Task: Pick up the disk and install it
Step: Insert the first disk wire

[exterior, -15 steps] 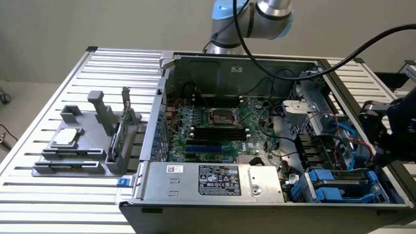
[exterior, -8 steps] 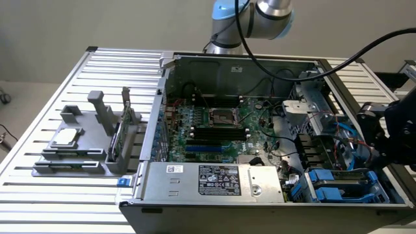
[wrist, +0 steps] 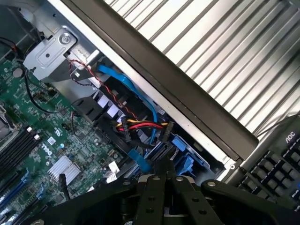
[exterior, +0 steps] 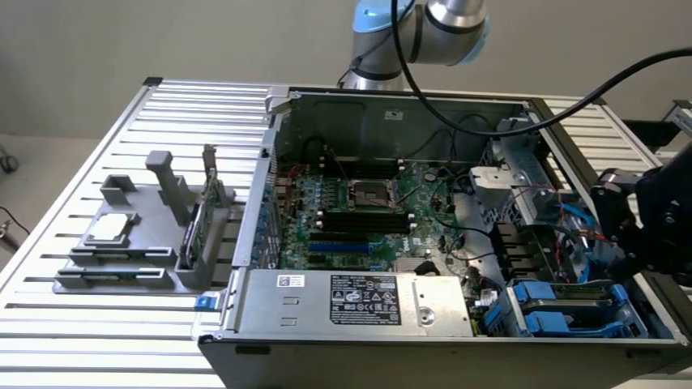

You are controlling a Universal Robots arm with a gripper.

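The disk [exterior: 571,293], grey with bright blue side rails, lies in the drive bay at the open computer case's front corner, on the exterior view's right. In the wrist view its blue plastic [wrist: 183,161] shows just past my fingertips, beside blue, red and yellow cables. My black gripper [exterior: 633,253] hangs over the case's side wall, just above that bay. Its fingers [wrist: 151,197] are pressed together with nothing between them, so the gripper [wrist: 164,165] is shut and holds nothing. Whether the tips touch the disk I cannot tell.
The case [exterior: 324,332] lies open on a slatted metal table [exterior: 65,340], motherboard [exterior: 357,219] and power supply [exterior: 357,300] exposed. A grey holder [exterior: 119,271] on the exterior view's left carries a small silver processor chip [exterior: 109,231]. A black keyboard [wrist: 276,168] lies outside the case wall.
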